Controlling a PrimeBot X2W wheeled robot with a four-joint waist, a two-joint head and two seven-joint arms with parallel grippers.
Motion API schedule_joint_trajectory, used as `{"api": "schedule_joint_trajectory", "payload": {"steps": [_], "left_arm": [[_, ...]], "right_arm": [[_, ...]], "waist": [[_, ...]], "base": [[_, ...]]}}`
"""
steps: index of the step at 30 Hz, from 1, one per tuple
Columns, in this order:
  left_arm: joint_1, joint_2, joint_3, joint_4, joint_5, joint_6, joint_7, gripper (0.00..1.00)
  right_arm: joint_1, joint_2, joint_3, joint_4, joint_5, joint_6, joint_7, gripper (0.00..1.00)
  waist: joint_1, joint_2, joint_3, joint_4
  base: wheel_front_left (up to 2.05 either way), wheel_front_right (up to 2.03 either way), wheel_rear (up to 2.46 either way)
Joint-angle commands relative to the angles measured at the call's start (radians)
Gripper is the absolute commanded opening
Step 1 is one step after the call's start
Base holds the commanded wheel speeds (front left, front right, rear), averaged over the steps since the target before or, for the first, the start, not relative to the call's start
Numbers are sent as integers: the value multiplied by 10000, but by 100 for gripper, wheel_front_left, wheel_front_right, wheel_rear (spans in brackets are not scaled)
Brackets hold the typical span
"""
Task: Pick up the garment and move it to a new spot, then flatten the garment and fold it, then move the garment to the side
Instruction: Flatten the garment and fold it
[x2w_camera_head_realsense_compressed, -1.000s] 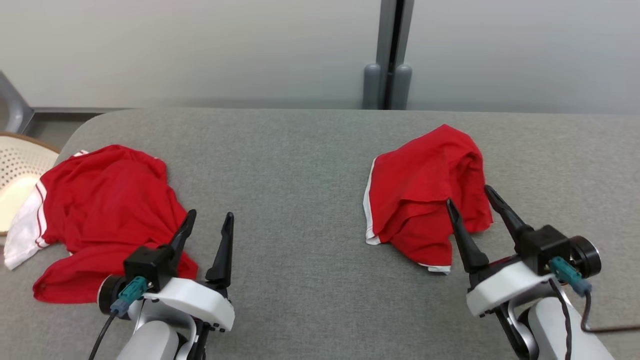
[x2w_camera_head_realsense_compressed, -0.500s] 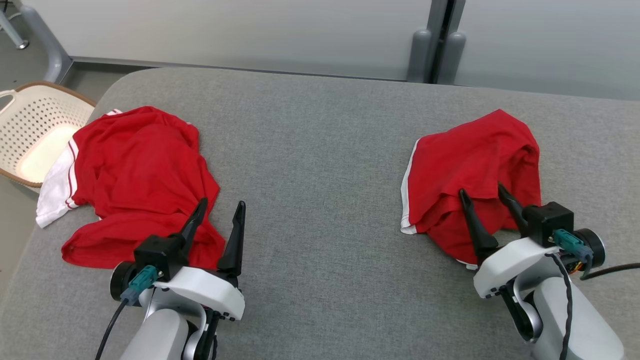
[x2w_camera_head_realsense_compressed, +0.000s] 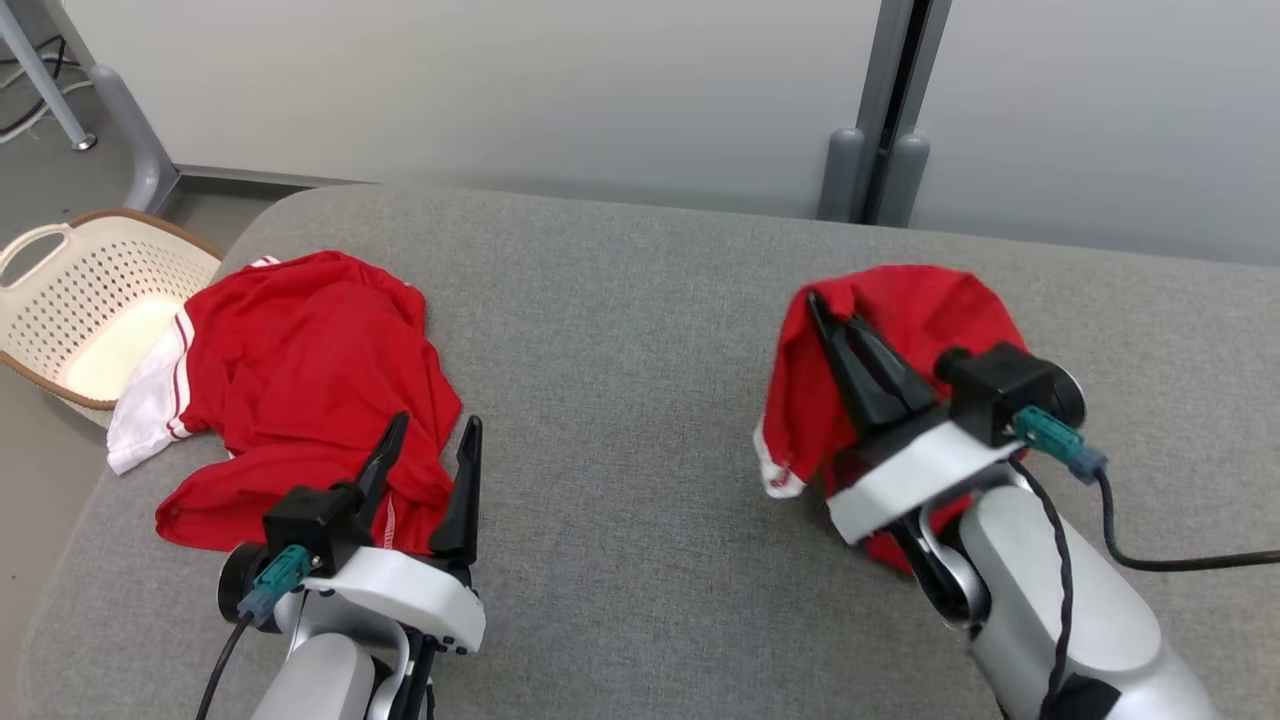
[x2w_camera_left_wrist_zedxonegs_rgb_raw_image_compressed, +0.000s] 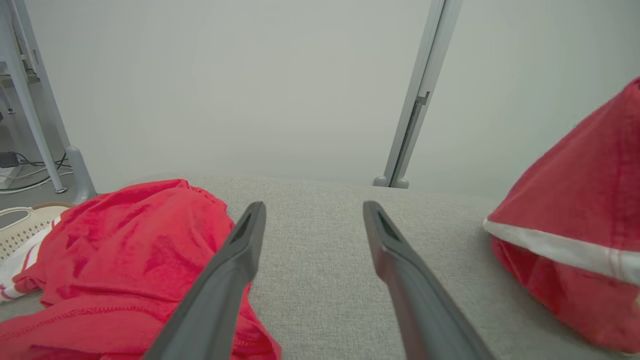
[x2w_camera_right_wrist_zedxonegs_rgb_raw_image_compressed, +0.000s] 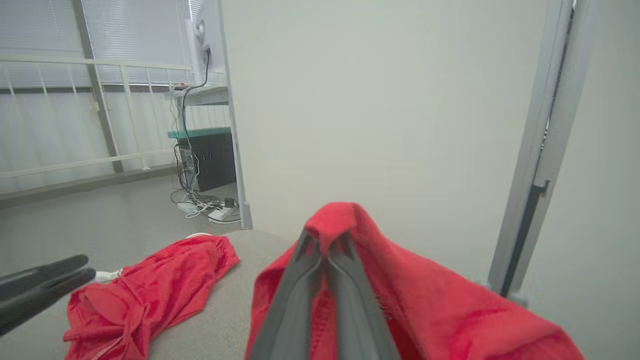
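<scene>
A red garment (x2w_camera_head_realsense_compressed: 915, 300) with white trim hangs bunched from my right gripper (x2w_camera_head_realsense_compressed: 822, 310), which is shut on a fold of it and holds it partly off the grey table (x2w_camera_head_realsense_compressed: 620, 330). The right wrist view shows the cloth (x2w_camera_right_wrist_zedxonegs_rgb_raw_image_compressed: 425, 305) pinched at the closed tips of the right gripper (x2w_camera_right_wrist_zedxonegs_rgb_raw_image_compressed: 326, 246) and draping down both sides. My left gripper (x2w_camera_head_realsense_compressed: 436, 428) stands open near the table's front left, with nothing between its fingers. In the left wrist view the left gripper (x2w_camera_left_wrist_zedxonegs_rgb_raw_image_compressed: 314, 207) points over bare table, with the lifted garment (x2w_camera_left_wrist_zedxonegs_rgb_raw_image_compressed: 580, 215) at the right.
A second red garment (x2w_camera_head_realsense_compressed: 300, 380) with a white striped sleeve lies crumpled at the table's left, just beyond the left gripper. A cream perforated basket (x2w_camera_head_realsense_compressed: 60, 290) sits on the floor off the left edge. A wall and grey posts (x2w_camera_head_realsense_compressed: 870, 170) stand behind the table.
My right gripper has shut on the right garment and raised it off the table, pulling it into a hanging bunch. The head camera has shifted. The left gripper stays open.
</scene>
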Motion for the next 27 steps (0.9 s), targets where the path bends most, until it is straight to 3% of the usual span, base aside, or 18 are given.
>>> {"api": "schedule_joint_trajectory", "payload": {"steps": [1, 4, 9, 17, 22, 23, 24, 27], "left_arm": [[149, -8, 79, 7, 64, -70, -16, 100], [322, -30, 192, 12, 129, -68, -16, 100], [524, -47, 350, -51, 215, -72, -16, 100], [647, -100, 450, -108, 288, -147, -16, 100], [452, -175, 454, -101, 339, -212, -17, 100], [398, -187, 473, -98, 348, -232, -15, 100], [345, -198, 476, -99, 368, -245, -17, 100], [178, -245, 418, -36, 442, -341, -17, 100]], "right_arm": [[-378, 83, 305, -263, 331, -3, -53, 0], [-1188, 166, 781, -786, 1008, -3, -76, 0], [-2166, 170, 711, -1143, 2023, -3, 51, 0], [-1823, -840, 231, -547, 2517, -3, 450, 0], [-858, -1681, -819, 833, 3050, -3, 866, 0], [-770, -1862, -1212, 1238, 2961, -3, 739, 40], [-680, -1965, -1697, 1825, 2953, -3, 669, 100], [-848, -2082, -3777, 4465, 2307, -2, 290, 100]], "waist": [[0, 0, -275, 1], [0, 0, -507, -28], [0, 0, -680, -112], [0, 0, -558, -290], [0, 0, -246, -480], [0, 0, -175, -529], [0, 0, -102, -583], [0, 0, 116, -738]], "base": [[0, 0, 0], [0, 0, 0], [0, 0, 0], [0, 0, 0], [0, 0, 0], [0, 0, 0], [0, 0, 0], [0, 0, 0]]}}
